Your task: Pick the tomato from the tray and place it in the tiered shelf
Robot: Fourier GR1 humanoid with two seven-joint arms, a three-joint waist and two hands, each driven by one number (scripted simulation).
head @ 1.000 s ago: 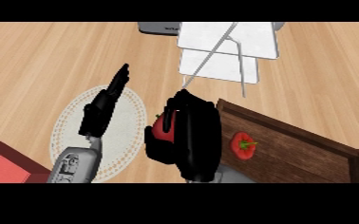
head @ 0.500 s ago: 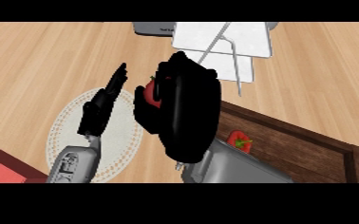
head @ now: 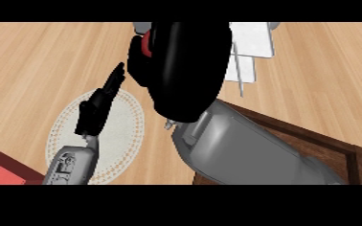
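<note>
**Tomato's up near the shelf**

Head view: your right hand [head: 185, 72] is curled round the tomato [head: 146, 46], just in front of the white tiered shelf [head: 251, 40]. Left hand [head: 99, 106] rests straight-fingered above the plate [head: 127, 139]. No readable writing anywhere.

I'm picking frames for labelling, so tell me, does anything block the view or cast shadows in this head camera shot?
Head view: the right hand and its grey forearm fill the centre, hiding most of the white tiered shelf and the wooden tray; only a red sliver of the tomato shows by the curled fingers. The left hand overlaps the pale round mat. Lighting is even; no glare, no clear shadows.
</note>
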